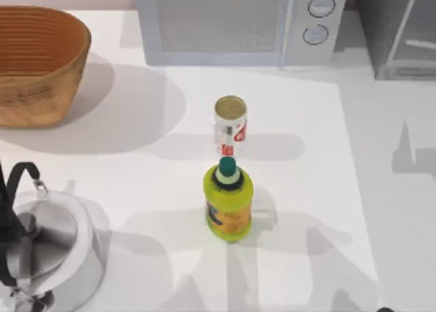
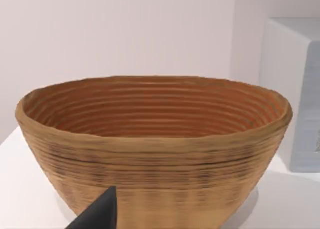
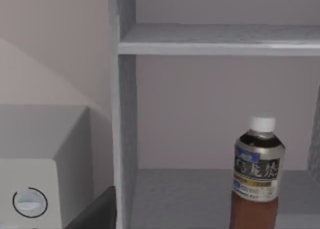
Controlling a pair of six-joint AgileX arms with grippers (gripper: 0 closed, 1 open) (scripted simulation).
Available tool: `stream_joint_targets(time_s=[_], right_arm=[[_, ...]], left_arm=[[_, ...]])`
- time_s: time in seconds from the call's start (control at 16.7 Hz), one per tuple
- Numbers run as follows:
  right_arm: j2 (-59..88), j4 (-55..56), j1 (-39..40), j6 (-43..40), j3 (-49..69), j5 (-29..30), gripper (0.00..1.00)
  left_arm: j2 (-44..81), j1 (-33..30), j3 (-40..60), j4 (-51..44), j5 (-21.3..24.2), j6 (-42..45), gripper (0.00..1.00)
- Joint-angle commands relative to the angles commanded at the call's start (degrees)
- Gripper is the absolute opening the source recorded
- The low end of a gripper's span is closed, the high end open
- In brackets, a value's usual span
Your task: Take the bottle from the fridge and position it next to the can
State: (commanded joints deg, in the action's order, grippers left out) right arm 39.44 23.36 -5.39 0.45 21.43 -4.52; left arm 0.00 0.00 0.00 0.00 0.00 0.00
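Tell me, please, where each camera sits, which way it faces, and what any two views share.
Top view: above the table, looking down on the can, yellow-green bottle, kettle, basket, microwave and fridge.
Left wrist view: on the left arm, facing the basket; a dark gripper tip shows.
Right wrist view: on the right arm, facing the fridge shelf holding the bottle; a dark gripper tip shows.
Shared: the microwave, in all three views.

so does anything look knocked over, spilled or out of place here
Nothing stands out. The can and the yellow-green bottle stand upright mid-table, the bottle stands upright on the fridge shelf, and the basket sits level.
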Motion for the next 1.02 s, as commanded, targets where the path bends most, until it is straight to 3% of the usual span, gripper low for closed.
stream_joint_targets(time_s=[0.6, 1.02], right_arm=[[63.4, 29.5, -6.8, 0.3, 27.0, -6.2, 1.0], [81.0, 39.5, -9.1, 0.2, 36.1, -8.0, 1.0]], left_arm=[[0.0, 0.0, 0.0, 0.0, 0.0, 0.0, 1.0], [0.0, 0.0, 0.0, 0.0, 0.0, 0.0, 1.0]])
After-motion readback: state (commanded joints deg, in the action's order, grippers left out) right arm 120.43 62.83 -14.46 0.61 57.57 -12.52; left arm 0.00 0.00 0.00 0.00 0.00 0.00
